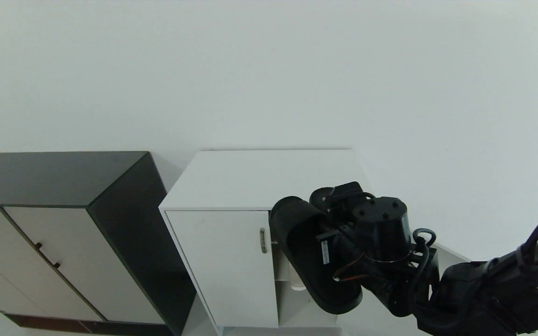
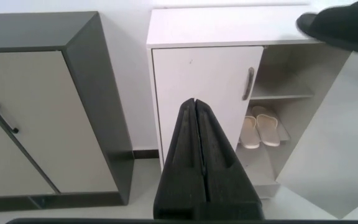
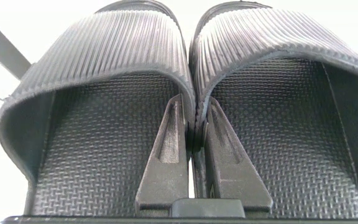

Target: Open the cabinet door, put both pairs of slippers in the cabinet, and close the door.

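Note:
My right gripper [image 3: 195, 127] is shut on a pair of black slippers [image 3: 185, 93], pinching their two inner straps together. In the head view the black slippers [image 1: 313, 252] hang in front of the white cabinet [image 1: 259, 179], by its open right side, next to the shut left door [image 1: 222, 266]. The left wrist view shows the white cabinet [image 2: 229, 28] with its right door [image 2: 337, 140] swung open. A pair of white slippers [image 2: 263, 129] lies on the lower level under a shelf [image 2: 281, 93]. My left gripper [image 2: 197, 118] is shut with nothing in it, back from the cabinet front.
A dark cabinet [image 1: 59, 186] with pale doors and black handles stands to the left of the white one, a narrow gap between them. A plain white wall runs behind both. The open door sticks out on the white cabinet's right side.

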